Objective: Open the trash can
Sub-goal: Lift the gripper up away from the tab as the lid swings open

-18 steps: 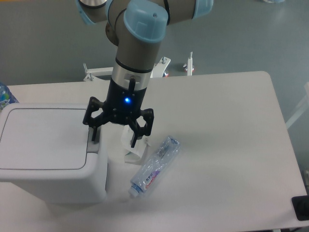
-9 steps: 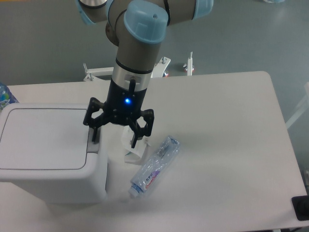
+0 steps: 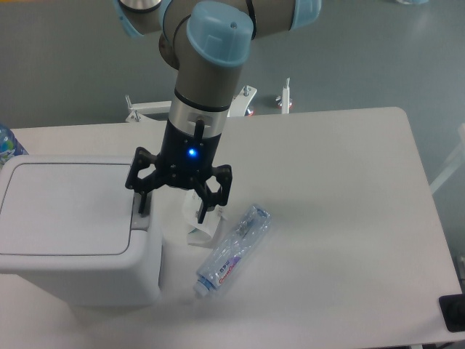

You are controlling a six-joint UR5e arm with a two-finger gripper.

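The bin point(image 3: 73, 225) stands at the left edge of the desk point(image 3: 341, 218), toward the front corner, and its flat lid point(image 3: 65, 207) lies closed and level with the rim. I judge the step in hand to be the press on the release tab point(image 3: 140, 217), which sits at the lid's right side, facing the middle of the desk; the lid shows no lift, so the opening is not yet done. My gripper point(image 3: 179, 205) hangs over the bin's right rim with the fingers spread wide and nothing held between them. One finger point(image 3: 142, 201) points down onto the tab and appears to touch it, though the exact contact is hidden by the finger itself; the other finger point(image 3: 220, 195) hangs off the bin, over the desk, high above a small white paper item point(image 3: 197, 222) and apparently clear of it. A tube point(image 3: 232, 251) lies on the desk just right of the bin, near the desk's middle, apart from both fingers. The next move, as I judge it, calls for a straight push down on the tab with the one finger, kept square so it does not slip off toward the lid, followed by a lift clear so the lid has room to swing up. A bottle point(image 3: 7, 143) shows partly at the far left edge.
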